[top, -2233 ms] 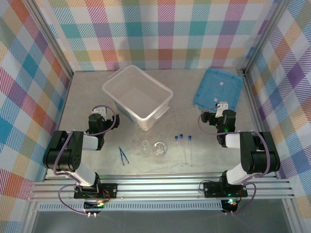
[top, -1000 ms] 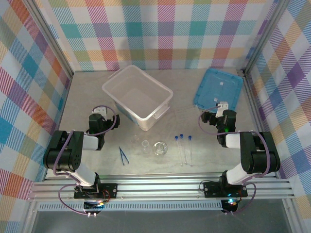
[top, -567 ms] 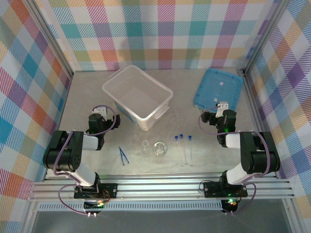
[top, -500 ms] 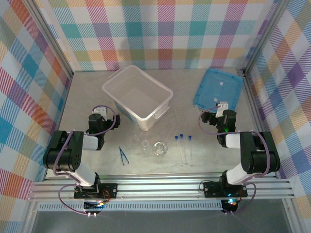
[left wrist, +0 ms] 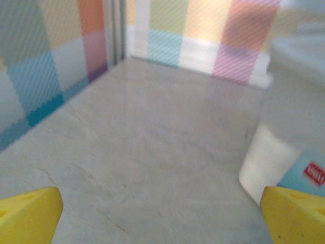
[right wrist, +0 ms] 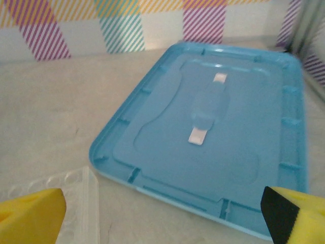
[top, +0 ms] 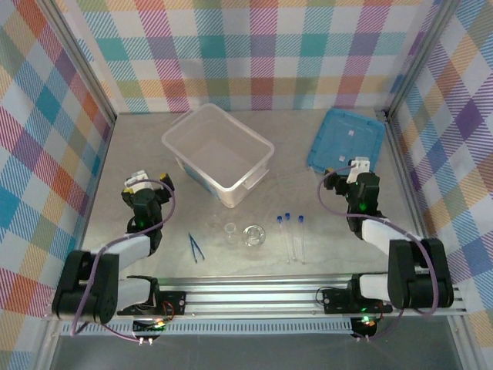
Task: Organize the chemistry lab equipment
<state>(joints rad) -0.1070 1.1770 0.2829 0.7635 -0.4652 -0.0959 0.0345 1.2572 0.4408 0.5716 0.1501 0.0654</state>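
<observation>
Top external view: our left claw (top: 141,183) and right claw (top: 360,166) both spread wide, well apart from the flask (top: 252,235).

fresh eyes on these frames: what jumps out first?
The big translucent plastic box sits empty at the centre back of the table, with its flat blue lid lying off to the right. In front of the box lies a loose row of small gear: dark blue tweezers, a tiny beaker, a glass flask and blue-capped tubes. The left claw and right claw are open and hold nothing.
</observation>
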